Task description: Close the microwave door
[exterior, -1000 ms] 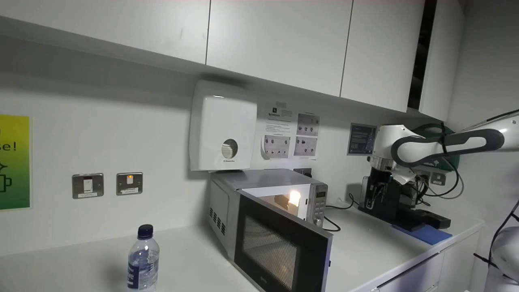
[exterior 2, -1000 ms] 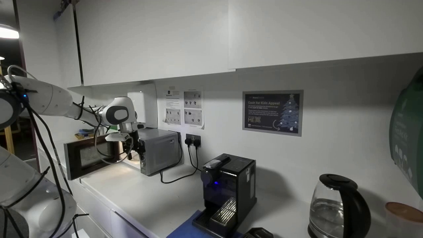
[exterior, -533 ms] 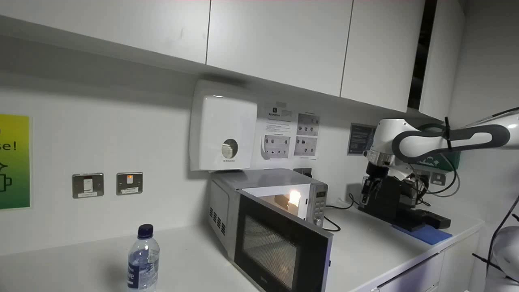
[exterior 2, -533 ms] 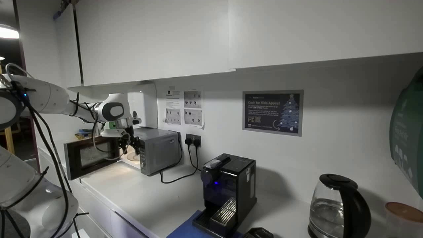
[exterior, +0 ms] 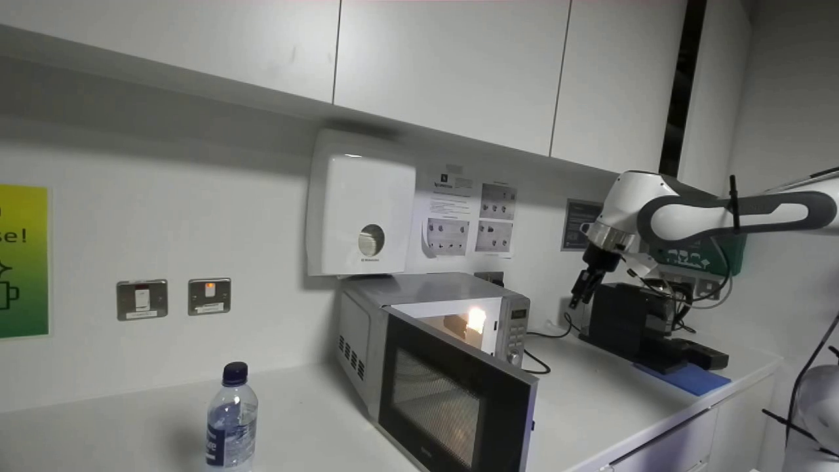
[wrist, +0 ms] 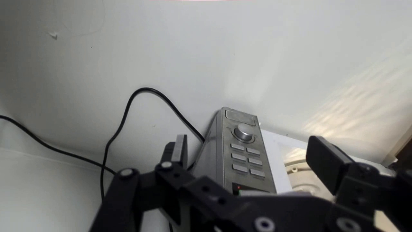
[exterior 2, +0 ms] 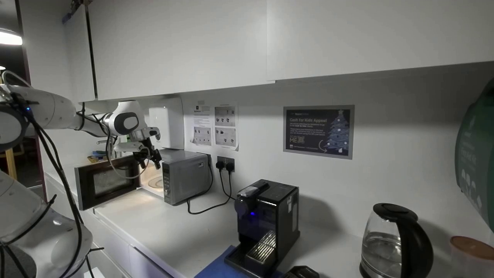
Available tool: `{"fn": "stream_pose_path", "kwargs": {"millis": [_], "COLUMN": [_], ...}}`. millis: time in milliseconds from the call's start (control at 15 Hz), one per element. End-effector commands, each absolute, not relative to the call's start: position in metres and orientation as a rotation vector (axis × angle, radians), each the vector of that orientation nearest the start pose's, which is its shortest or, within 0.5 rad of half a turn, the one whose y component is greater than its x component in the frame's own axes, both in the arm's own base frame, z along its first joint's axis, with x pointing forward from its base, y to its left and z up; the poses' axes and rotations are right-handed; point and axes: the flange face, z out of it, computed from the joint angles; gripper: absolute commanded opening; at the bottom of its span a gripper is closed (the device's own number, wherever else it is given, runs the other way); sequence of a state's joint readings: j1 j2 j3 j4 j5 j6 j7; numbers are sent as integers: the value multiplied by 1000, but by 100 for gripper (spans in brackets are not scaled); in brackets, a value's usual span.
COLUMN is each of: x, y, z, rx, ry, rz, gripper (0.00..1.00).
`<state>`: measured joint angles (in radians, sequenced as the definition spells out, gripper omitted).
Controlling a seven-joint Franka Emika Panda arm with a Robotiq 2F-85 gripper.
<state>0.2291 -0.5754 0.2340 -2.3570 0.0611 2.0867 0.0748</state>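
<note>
The microwave door (exterior: pixel 459 393) is found swung wide from the front of the microwave (exterior 2: pixel 185 177), its free edge reaching toward the front of the worktop (exterior: pixel 590 393); closure is judged still outstanding. It hangs from the end away from the control panel (exterior: pixel 514 328) and, so placed, leaves the turntable (exterior 2: pixel 155 182) exposed; the light (exterior: pixel 476 320) inside presumably burns because the latch is unmade. The gripper (wrist: pixel 248 150) hangs near the control panel, on the door's inner side, touching neither panel nor door. Its fingers (wrist: pixel 325 164) stand well apart with nothing between them; in the wrist view the control panel merely shows beyond the gap. This placing is judged unsuited to a direct push, the outer face lying on the far side: the arm (exterior: pixel 691 219) would probably need to pass round the free edge, or else draw the door in from within. The bottle (exterior: pixel 231 419) stands upright on the outer side, apart from the door and, in my judgement, outside its closing sweep. A black cable (wrist: pixel 148 89) loops from behind the microwave, presumably its supply lead left slack. Farther along, the coffee machine (exterior 2: pixel 266 224) sits on a blue mat (exterior 2: pixel 216 265), likely there to catch drips.
</note>
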Motion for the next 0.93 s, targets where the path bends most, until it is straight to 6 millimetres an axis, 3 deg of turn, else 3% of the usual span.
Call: {"fn": "stream_pose_path", "kwargs": {"millis": [0, 600, 733, 867], "x": [366, 359, 351, 353], "y": [224, 289, 283, 290], "z": [574, 581, 575, 574], "rx": [-3005, -2870, -2903, -2886], "ry": [-568, -745, -731, -744], "rz": [-535, -488, -478, -460], "gripper": [100, 100, 100, 100]}}
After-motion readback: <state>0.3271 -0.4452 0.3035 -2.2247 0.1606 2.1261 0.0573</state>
